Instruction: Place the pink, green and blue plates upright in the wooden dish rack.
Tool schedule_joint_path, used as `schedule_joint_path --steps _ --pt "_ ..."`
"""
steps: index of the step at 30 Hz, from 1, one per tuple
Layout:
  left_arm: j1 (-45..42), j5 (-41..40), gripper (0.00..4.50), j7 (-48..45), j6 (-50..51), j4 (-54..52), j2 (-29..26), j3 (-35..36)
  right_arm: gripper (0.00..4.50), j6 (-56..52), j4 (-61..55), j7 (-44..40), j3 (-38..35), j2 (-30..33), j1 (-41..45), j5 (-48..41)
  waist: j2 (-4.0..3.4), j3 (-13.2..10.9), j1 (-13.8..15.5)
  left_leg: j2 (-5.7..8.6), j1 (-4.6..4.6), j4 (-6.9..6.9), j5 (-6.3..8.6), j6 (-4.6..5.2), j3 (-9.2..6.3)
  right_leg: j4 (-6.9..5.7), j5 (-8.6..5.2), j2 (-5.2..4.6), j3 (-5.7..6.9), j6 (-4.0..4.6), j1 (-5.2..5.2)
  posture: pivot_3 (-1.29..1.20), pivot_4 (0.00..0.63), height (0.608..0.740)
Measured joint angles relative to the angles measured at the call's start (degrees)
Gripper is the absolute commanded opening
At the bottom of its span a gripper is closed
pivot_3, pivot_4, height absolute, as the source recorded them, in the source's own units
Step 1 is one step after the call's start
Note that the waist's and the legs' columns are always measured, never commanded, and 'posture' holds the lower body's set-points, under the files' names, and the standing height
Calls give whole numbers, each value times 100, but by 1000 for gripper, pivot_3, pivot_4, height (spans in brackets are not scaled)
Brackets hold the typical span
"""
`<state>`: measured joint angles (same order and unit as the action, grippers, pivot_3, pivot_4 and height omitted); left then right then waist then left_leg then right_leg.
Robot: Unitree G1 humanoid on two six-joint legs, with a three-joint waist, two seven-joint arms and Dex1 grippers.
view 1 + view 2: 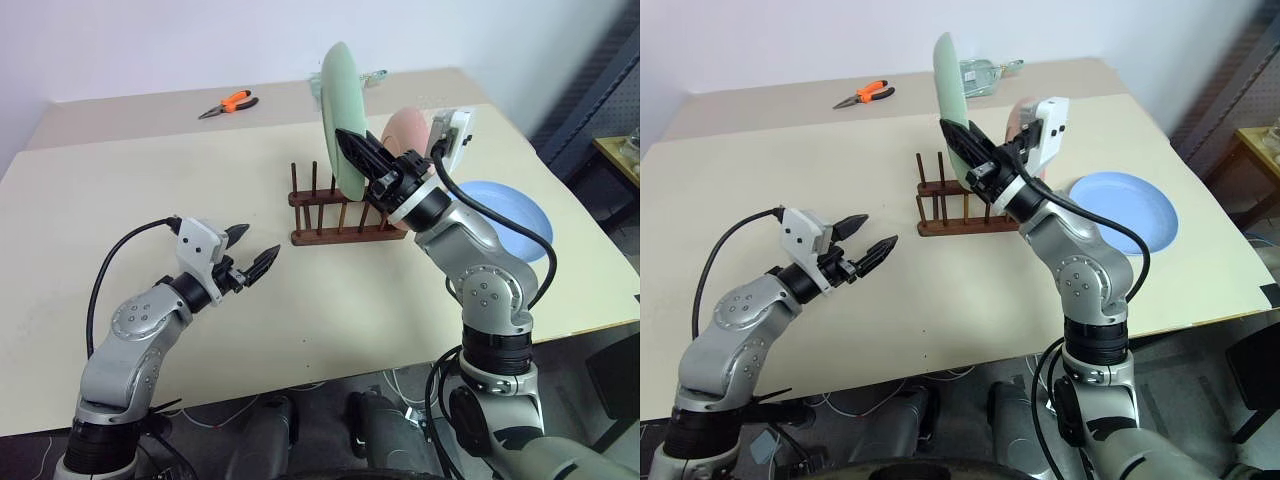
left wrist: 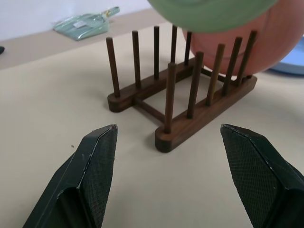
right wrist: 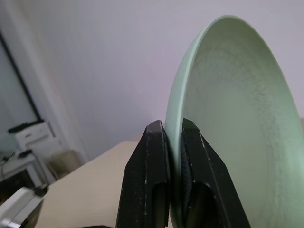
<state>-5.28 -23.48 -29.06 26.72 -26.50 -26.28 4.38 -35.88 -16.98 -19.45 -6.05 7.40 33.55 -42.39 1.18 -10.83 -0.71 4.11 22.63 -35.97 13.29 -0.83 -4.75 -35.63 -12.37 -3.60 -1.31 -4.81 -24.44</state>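
The right gripper pinches the green plate's rim, holding it upright above the rack. The pink plate already stands slotted; the blue plate lies flat on the table. The left gripper waits, spread, empty. Next: lower green between free pegs.

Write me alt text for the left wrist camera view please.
A dark wooden dish rack stands on a beige table, seen between the open left end effector's black fingers. Behind it stands a pink plate, a green plate above.
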Motion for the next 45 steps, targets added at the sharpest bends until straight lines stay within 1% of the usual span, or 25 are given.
schedule_joint_path --steps 5,6,7,8,11,12,13,15,19,22,24,26,28,32,37,39,41,43,45 --pt "0 1 3540 -14 29 -16 46 -139 0 1 281 159 -77 -27 -67 7 0 0 -3 0 0 1 0 1 2 0 2 1 1 -4 0 0 150 740" --pt "1 2 3581 -18 35 -30 49 -160 735 1 325 166 -75 -23 -103 24 0 0 -4 0 0 1 0 1 2 0 2 1 1 -4 0 0 150 740" --pt "0 6 3581 -19 39 -45 50 -190 1002 0 380 185 -75 -23 -121 55 0 0 -4 0 0 1 0 1 3 0 2 1 0 -4 0 0 150 740" --pt "1 11 3581 -23 41 -60 51 -226 1403 0 406 202 -75 -22 -130 65 -1 0 -4 0 0 1 0 1 3 0 2 1 0 -4 0 0 150 740" --pt "0 30 3581 -35 50 -65 58 -352 2880 21 477 223 -49 -7 -129 166 -1 0 -4 -1 0 1 0 1 3 0 2 2 1 -4 0 0 150 740" --pt "0 30 3581 -41 51 -65 59 -359 3484 56 480 221 -28 7 -128 227 -1 -1 -5 -1 0 1 0 1 3 0 2 2 1 -4 0 0 150 740" --pt "0 30 3581 -46 52 -65 59 -361 3877 169 479 203 71 86 -125 411 -1 -1 -5 -1 0 1 0 1 3 1 1 2 1 -3 0 0 150 740" --pt "0 31 3581 -52 53 -65 59 -361 3877 420 474 37 330 394 -117 849 -2 -1 -6 0 0 1 0 1 5 2 0 3 2 -3 0 0 150 740" --pt "0 33 3581 -72 53 -64 59 -364 3877 1096 404 -559 966 1094 -100 1794 -2 -1 -3 0 1 -1 0 2 5 6 0 3 3 -3 1 0 150 740" --pt "-1 33 3581 -77 52 -63 60 -371 3877 1568 373 -896 1227 1523 -74 2376 -3 -2 -1 -1 2 -1 0 2 5 7 0 3 4 -3 1 0 150 740" --pt "-2 34 3581 -80 53 -58 63 -375 3877 1840 362 -1064 1243 1829 12 2668 -3 -2 2 -1 4 -2 0 2 5 9 0 3 4 -3 1 0 150 740" --pt "-41 35 3581 -94 52 -37 83 -416 3877 2022 318 -1170 1045 2228 149 2829 -3 -2 15 -1 7 -4 1 2 4 13 -1 2 5 -2 2 0 150 740" --pt "-69 35 3581 -132 52 17 85 -442 3877 2082 319 -1186 602 2605 257 2882 -3 -2 45 -1 15 -9 1 4 0 22 -3 2 11 0 4 0 150 740" --pt "-194 39 3581 -244 44 209 153 -587 3877 2081 330 -1212 -56 3035 52 2878 -2 -1 74 -1 19 -10 4 9 1 33 -4 1 10 3 8 0 150 740" --pt "-481 83 3581 -390 -18 509 223 -790 3877 1836 276 -1242 -502 3123 -587 2731 -4 -1 103 -4 21 -15 4 11 5 31 -3 1 5 2 6 0 150 740" --pt "-516 101 3581 -458 -27 588 223 -815 4461 1634 270 -1228 -871 3139 -806 2529 -4 -1 119 -4 23 -16 5 14 7 33 -3 0 4 2 6 0 150 740" --pt "-525 117 3581 -493 -70 635 221 -823 4485 1546 300 -1191 -1180 3215 -1026 2498 -3 0 139 -4 23 -17 6 14 7 34 -4 0 4 3 6 0 150 740" --pt "-530 160 3581 -556 -110 652 209 -826 4485 1532 438 -1165 -1390 3235 -1496 2525 1 3 155 -4 23 -17 6 15 1 39 -5 0 6 5 12 0 150 740" --pt "-532 172 3581 -578 -115 677 207 -828 4485 1444 560 -1149 -1341 3184 -1924 2564 -2 2 146 -4 23 -19 6 16 6 39 -5 -1 2 6 11 0 150 740"
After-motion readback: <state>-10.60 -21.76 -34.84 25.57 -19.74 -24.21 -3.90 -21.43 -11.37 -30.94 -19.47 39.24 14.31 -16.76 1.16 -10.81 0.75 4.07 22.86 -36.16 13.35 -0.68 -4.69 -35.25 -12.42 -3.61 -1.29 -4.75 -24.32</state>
